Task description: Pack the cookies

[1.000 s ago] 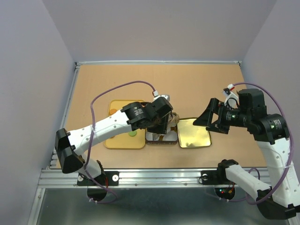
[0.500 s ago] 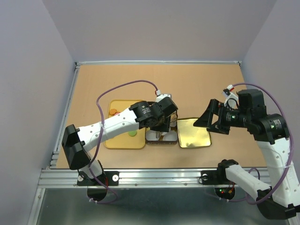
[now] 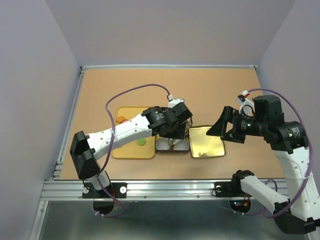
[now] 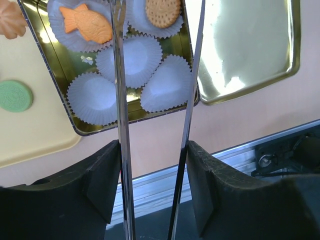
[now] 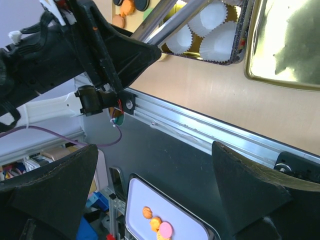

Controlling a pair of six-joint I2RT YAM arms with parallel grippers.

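Silver metal tongs (image 4: 121, 100), pinched by left gripper (image 4: 153, 145), hover over central gold rectangular tin (image 4: 60, 65), seemingly placing; green round cookie (image 4: 15, 96) likely next. Right gripper (image 5: 155, 150) gapes.

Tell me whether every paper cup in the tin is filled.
Not all filled. Left wrist view: three cups are empty; one holds an orange fish cookie, another a round tan biscuit.

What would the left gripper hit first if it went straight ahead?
Probably the empty white fluted paper cups in the gold rectangular tin; the left gripper's long metal tongs reach over them.
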